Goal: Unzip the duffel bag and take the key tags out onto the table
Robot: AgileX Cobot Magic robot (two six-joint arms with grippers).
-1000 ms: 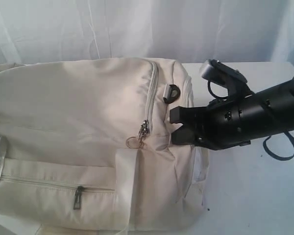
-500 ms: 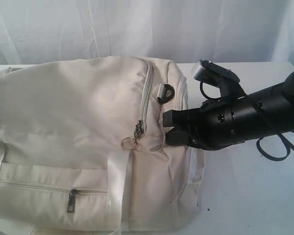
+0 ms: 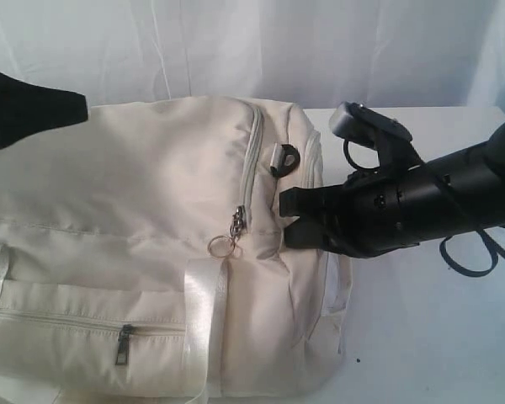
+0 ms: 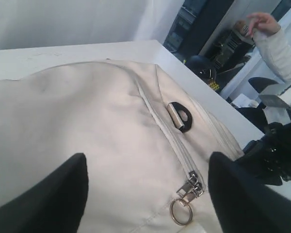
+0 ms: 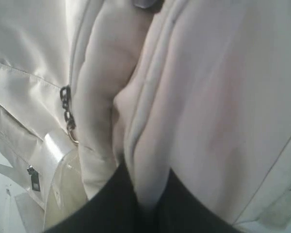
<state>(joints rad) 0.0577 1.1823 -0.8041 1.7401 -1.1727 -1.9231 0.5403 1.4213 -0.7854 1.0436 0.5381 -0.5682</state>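
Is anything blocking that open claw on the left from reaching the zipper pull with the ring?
Nothing visible does. The left gripper hangs open over the duffel bag, and the zip pull with its ring lies uncovered on the fabric in front of it.

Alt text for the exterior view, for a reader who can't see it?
A cream duffel bag lies on a white table, its main zip closed and the zip pull at mid-bag. The black right pincer pinches the fabric at the bag's end; the left pincer shows at the upper left edge.

left gripper (image 4: 148, 167) spread wide, right gripper (image 5: 145, 199) clamped
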